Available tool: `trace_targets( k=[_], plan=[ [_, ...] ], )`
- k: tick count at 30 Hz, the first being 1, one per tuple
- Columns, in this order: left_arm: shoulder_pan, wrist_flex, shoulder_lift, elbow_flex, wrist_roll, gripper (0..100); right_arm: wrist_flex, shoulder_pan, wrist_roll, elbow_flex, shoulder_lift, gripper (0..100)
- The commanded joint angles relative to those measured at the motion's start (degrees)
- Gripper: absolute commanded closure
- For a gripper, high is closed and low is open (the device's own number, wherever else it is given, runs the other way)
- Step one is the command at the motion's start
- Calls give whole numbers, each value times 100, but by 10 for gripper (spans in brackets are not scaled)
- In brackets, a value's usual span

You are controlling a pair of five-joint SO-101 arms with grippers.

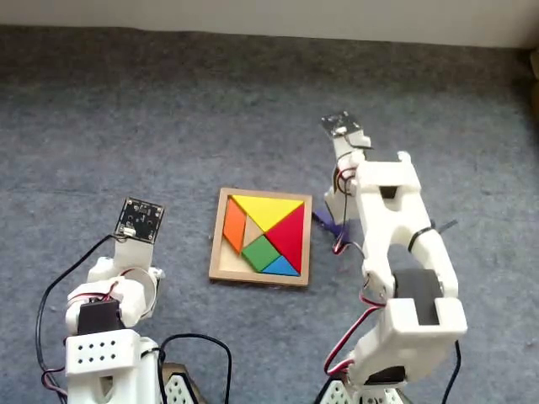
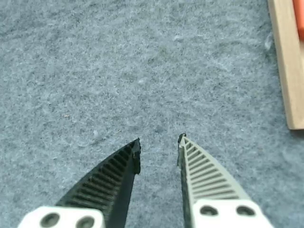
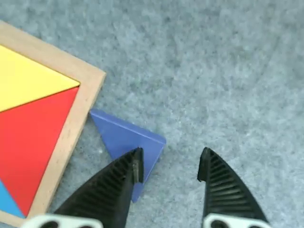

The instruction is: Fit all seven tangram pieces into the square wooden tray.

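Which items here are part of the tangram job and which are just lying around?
Job: wooden tray; yellow, red, orange, green and light-blue pieces in it; blue triangle outside, beside the tray's rim; right claw, open, at that triangle.
Lying about: grey carpet; left claw, open, over it.

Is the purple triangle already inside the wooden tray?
No, the purple triangle lies on the carpet outside the wooden tray, by its rim.

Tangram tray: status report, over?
Left gripper open over carpet beside tray. Right gripper open above blue triangle, lying outside tray's edge. Nothing lies on the triangle.
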Motion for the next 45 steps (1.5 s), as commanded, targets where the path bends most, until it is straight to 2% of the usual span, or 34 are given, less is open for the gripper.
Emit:
trace_targets(
  k=[1,14,27,32,40,42,45],
  plan=[
    [-75,-62,-66,-40,18,852,84,-215,-62,-409,189,807],
    [-75,-62,-66,-40,18,852,251,-910,-334,-145,330,807],
    [-75,-62,-66,-40,18,852,242,-884,-334,22,470,803],
    [-75,-62,-66,-40,18,852,251,-796,-334,31,831,757],
    [-75,-62,-66,-40,18,852,259,-787,-299,31,892,757],
    [-75,-62,-66,-40,18,852,259,-769,-299,31,884,772],
    [-75,-62,-66,-40,18,852,259,-769,-290,31,848,854]
  ],
)
